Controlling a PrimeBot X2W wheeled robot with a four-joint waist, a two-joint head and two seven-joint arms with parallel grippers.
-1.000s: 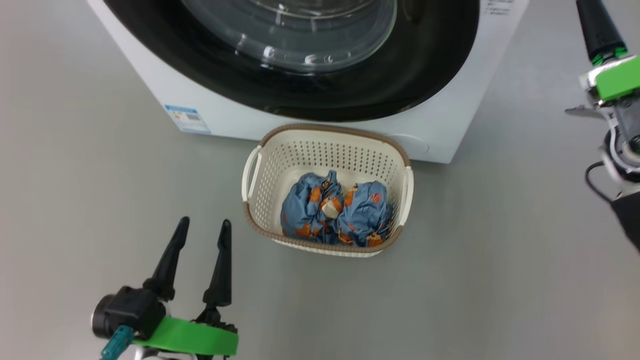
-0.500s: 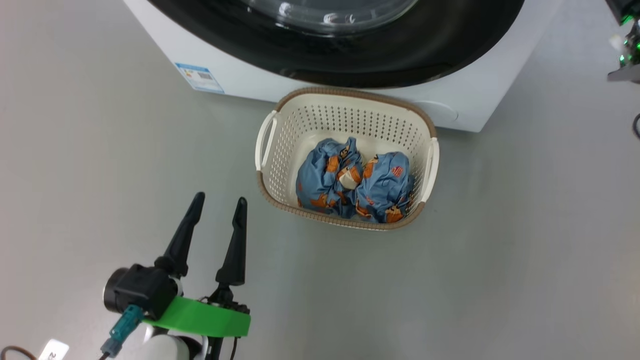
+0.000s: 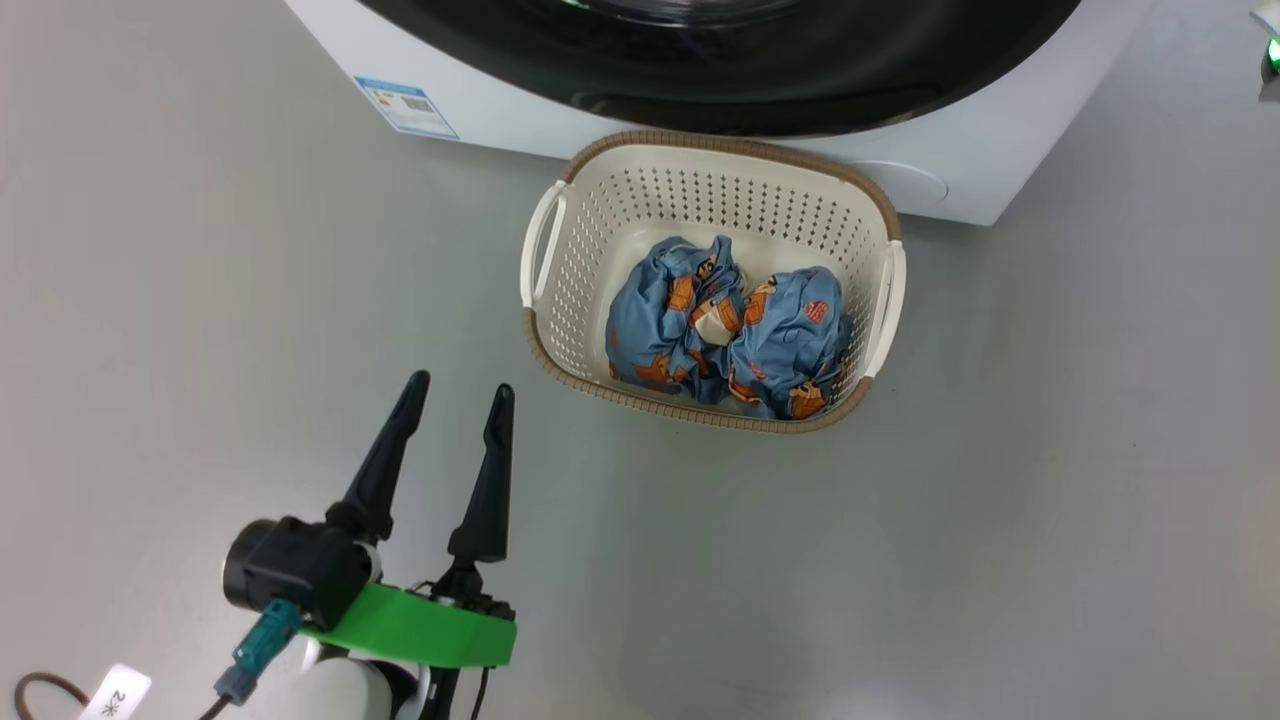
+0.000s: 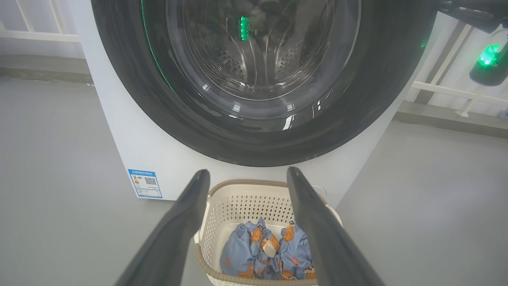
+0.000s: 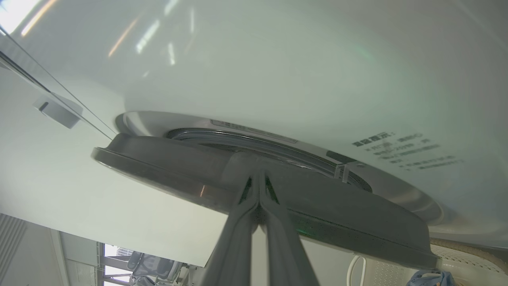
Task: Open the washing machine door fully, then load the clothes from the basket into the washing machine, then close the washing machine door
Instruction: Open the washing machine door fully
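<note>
The white washing machine (image 3: 500,110) stands at the top of the head view, the glossy black rim of its door (image 3: 800,70) facing me. The cream basket (image 3: 720,200) sits on the floor just before it, holding the blue printed clothes (image 3: 730,335). My left gripper (image 3: 460,385) is open and empty, low and left of the basket; in the left wrist view its fingers (image 4: 247,171) frame the basket (image 4: 238,206) below the door (image 4: 254,131). My right gripper (image 5: 258,174) is shut, its tips against the door's rim edge (image 5: 357,222).
Grey floor spreads around the basket and machine. A blue label (image 3: 405,105) sits low on the machine's front left. Part of the right arm with a green light (image 4: 488,59) hangs at the machine's upper right. White railings (image 4: 448,91) stand behind.
The head camera has shifted, so machine and basket sit higher and further right in the picture. The right arm has slid out at the upper right. The left gripper stays open.
</note>
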